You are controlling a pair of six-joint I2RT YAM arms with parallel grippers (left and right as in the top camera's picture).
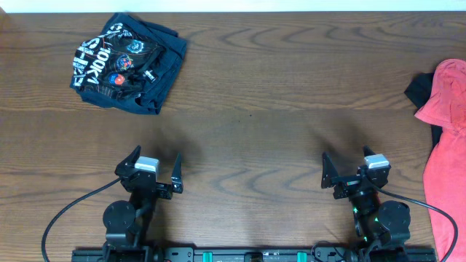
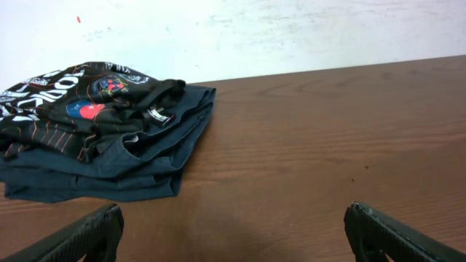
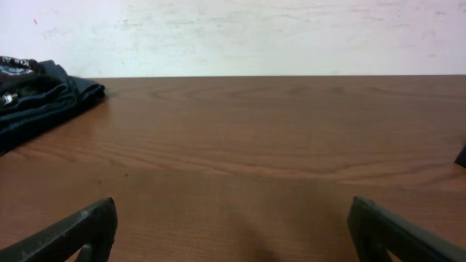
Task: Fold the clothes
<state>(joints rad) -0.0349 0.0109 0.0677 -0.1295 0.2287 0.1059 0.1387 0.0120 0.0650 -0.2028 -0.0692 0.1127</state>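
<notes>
A folded stack of dark printed clothes (image 1: 127, 64) lies at the far left of the wooden table (image 1: 277, 109); it also shows in the left wrist view (image 2: 102, 131) and at the left edge of the right wrist view (image 3: 36, 98). A red garment (image 1: 445, 138) lies unfolded at the right edge, over a black one (image 1: 419, 89). My left gripper (image 1: 154, 167) is open and empty near the front edge; its fingers (image 2: 233, 236) frame bare wood. My right gripper (image 1: 345, 169) is open and empty at the front right; it shows in its wrist view (image 3: 233, 233).
A white wall (image 3: 240, 36) runs behind the table's far edge. Black cables (image 1: 69, 211) loop from both grippers out to the sides and back to the front edge.
</notes>
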